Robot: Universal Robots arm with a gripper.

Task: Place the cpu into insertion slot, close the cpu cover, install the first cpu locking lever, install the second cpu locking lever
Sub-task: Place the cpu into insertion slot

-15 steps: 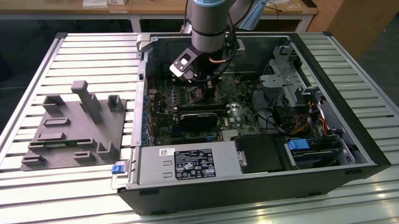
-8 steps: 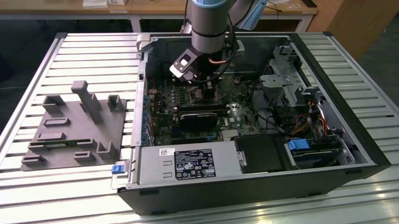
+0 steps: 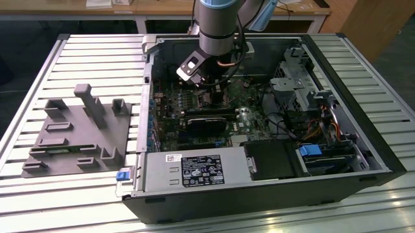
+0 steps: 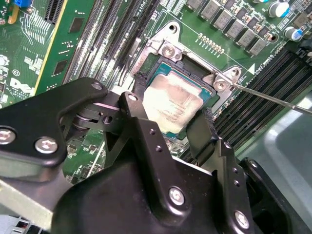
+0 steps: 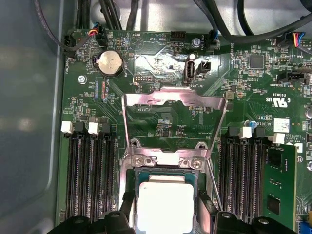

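Note:
The cpu [image 5: 165,204] [image 4: 170,102], a square chip with a smeared silver top, lies in the insertion slot [image 5: 165,163] [image 4: 195,63], level with its silver rim. My gripper [image 5: 165,208] [image 4: 170,124] [image 3: 206,85] reaches down into the open computer case. Its black fingers [image 4: 141,122] press against two opposite edges of the chip. The cpu cover [image 5: 146,99] stands swung open beyond the slot, and the board shows through its window. A thin wire locking lever [image 5: 213,183] [image 4: 273,97] sticks out raised beside the slot.
Memory slots [image 5: 90,180] [image 5: 243,175] flank the socket, and a coin cell [image 5: 109,62] sits beyond the cover. The case also holds a black block [image 3: 207,124], a power supply [image 3: 184,170] and a drive cage [image 3: 295,92]. A grey fixture [image 3: 77,131] stands at the exterior view's left.

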